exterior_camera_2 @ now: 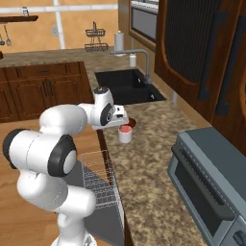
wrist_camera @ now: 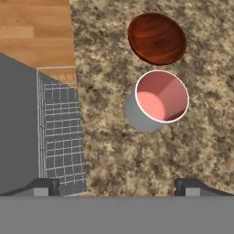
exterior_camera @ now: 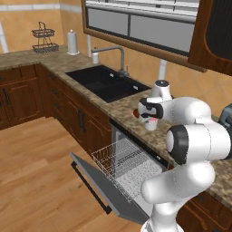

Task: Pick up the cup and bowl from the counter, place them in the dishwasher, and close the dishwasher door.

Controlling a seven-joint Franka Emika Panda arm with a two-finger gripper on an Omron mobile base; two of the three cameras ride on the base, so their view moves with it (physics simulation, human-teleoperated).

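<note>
The white cup [wrist_camera: 157, 100] with its pink-red inside stands upright on the speckled counter [wrist_camera: 114, 151]. Just beyond it in the hand view lies the dark reddish-brown bowl [wrist_camera: 156, 38]. My gripper [wrist_camera: 118, 187] hovers above the counter, open, its fingertips [wrist_camera: 192, 186] wide apart with nothing between them. The cup sits ahead, nearer the right fingertip. From the base, the gripper [exterior_camera: 151, 117] hangs just over the cup [exterior_camera: 152, 124], and the bowl [exterior_camera_2: 131, 123] peeks out behind the cup [exterior_camera_2: 125, 134]. The dishwasher door [exterior_camera: 93, 183] is dropped open, with the white wire rack [exterior_camera: 121, 165] pulled out.
A black sink [exterior_camera: 106, 81] with a tap lies further along the counter. A paper towel roll [exterior_camera: 72, 42] and a wire basket [exterior_camera: 44, 38] stand at the far corner. A grey toaster oven [exterior_camera_2: 206, 187] occupies the near counter. Dark upper cabinets [exterior_camera_2: 192, 43] hang overhead.
</note>
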